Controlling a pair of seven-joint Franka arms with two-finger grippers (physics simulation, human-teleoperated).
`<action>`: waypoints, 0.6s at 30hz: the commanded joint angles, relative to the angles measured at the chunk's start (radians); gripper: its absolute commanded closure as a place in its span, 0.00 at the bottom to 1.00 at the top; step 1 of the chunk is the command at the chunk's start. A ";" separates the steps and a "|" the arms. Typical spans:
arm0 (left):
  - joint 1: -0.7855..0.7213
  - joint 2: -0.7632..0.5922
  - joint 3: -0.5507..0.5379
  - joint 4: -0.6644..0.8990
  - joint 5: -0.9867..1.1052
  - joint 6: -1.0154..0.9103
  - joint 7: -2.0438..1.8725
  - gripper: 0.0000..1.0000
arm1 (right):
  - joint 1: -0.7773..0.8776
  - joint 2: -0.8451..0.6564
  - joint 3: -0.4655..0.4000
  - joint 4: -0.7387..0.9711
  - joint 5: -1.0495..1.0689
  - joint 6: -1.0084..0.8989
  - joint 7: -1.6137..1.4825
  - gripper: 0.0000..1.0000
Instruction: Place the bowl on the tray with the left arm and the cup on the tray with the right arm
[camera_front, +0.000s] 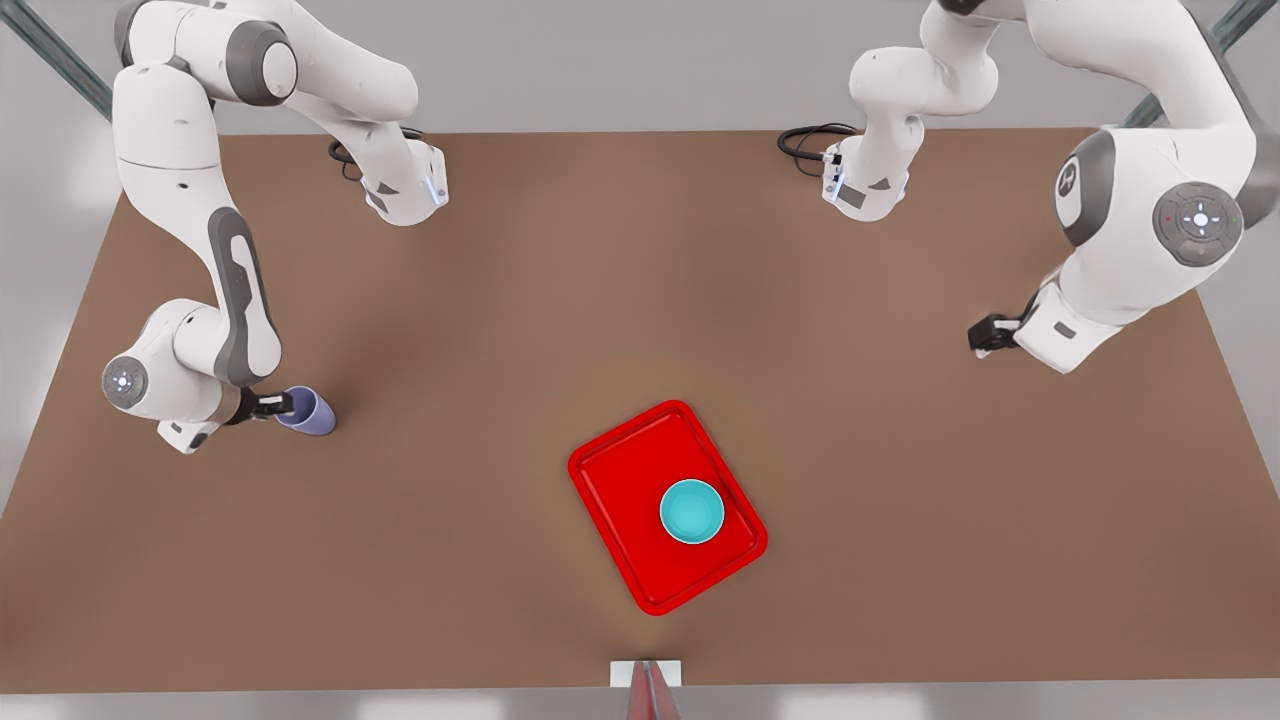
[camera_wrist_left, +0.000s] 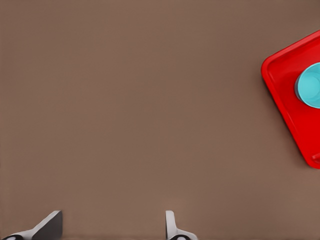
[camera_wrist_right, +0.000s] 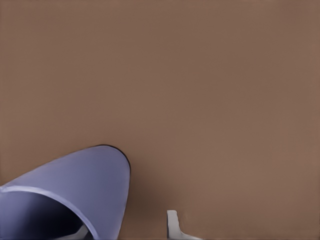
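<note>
Brown matte tabletop (camera_front: 480, 560) fills the scene under a pale grey surround, seen from above in the front view. Nearest the camera, at about 6 o'clock from the table's centre, a small white block with a red strip (camera_front: 647, 680) sits on the table's edge. Just beyond it lies the tray (camera_front: 620, 480), red and glossy, turned at an angle to the table edges. The bowl (camera_front: 692, 511) stands upright inside the tray, toward its 4 o'clock corner, its turquoise rim close to the raised red lip but clear of it.

Farther out, at 9 o'clock from the tray and well apart from it, the right gripper (camera_front: 283, 404) is at the cup (camera_front: 309, 411). The lavender cup tilts, and in the right wrist view its open mouth (camera_wrist_right: 65, 200) faces the camera with one fingertip (camera_wrist_right: 173, 222) outside its wall and the other inside the rim, so the jaws straddle the wall; whether they pinch it I cannot tell.

At 2 o'clock from the tray, also well apart, the left gripper (camera_front: 983, 335) hangs above bare table, its fingers (camera_wrist_left: 170, 226) spread wide and holding nothing.

At the far table edge, black cables (camera_front: 812, 140) coil beside the two arm bases.
</note>
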 joint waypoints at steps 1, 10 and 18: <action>0.000 0.001 0.000 0.000 0.014 -0.001 0.002 0.00 | 0.000 -0.003 0.000 0.001 0.000 -0.002 0.002 0.67; 0.000 0.017 0.000 0.000 0.013 -0.012 0.008 0.00 | 0.004 -0.004 0.002 0.004 0.061 -0.010 0.003 0.79; 0.000 0.016 0.003 0.000 0.013 -0.013 0.009 0.00 | 0.021 -0.012 0.005 0.004 0.063 -0.007 0.002 0.79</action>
